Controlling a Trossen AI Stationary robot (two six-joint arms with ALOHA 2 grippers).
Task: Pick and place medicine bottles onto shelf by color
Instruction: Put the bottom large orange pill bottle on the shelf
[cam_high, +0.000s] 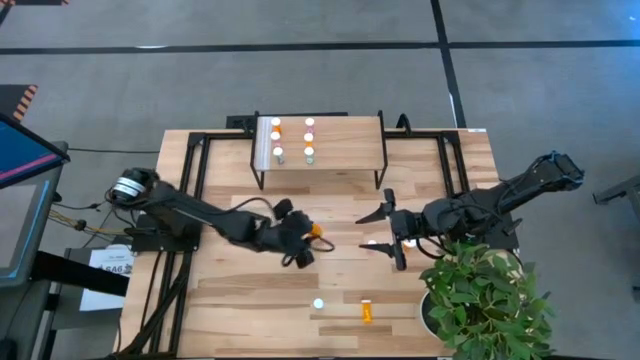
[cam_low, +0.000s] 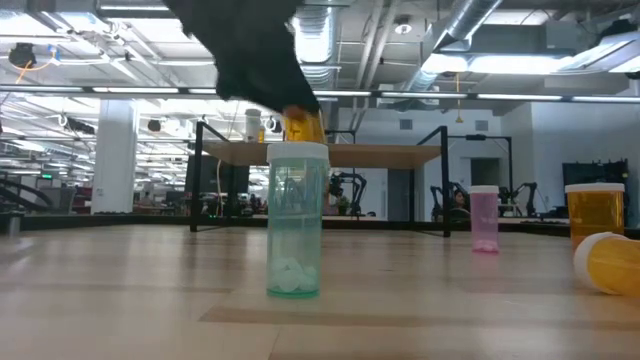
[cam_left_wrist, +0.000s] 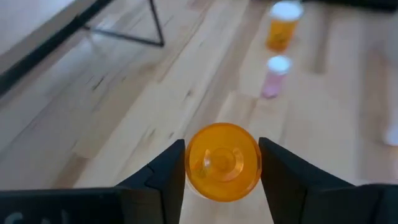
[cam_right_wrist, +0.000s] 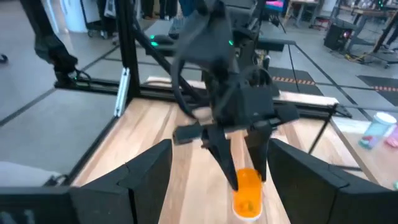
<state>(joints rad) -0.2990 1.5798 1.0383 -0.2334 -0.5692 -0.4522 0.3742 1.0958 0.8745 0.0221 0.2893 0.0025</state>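
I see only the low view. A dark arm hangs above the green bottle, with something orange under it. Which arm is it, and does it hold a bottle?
Observer: It is the left gripper. Its jaws are shut on an orange bottle.
Operator: Where is the right gripper?
Observer: The right gripper is over the table between the shelf and the plant, jaws open and empty.
Operator: Is anything on the shelf?
Observer: Six bottles stand in two columns near the shelf's end on the left arm's side.
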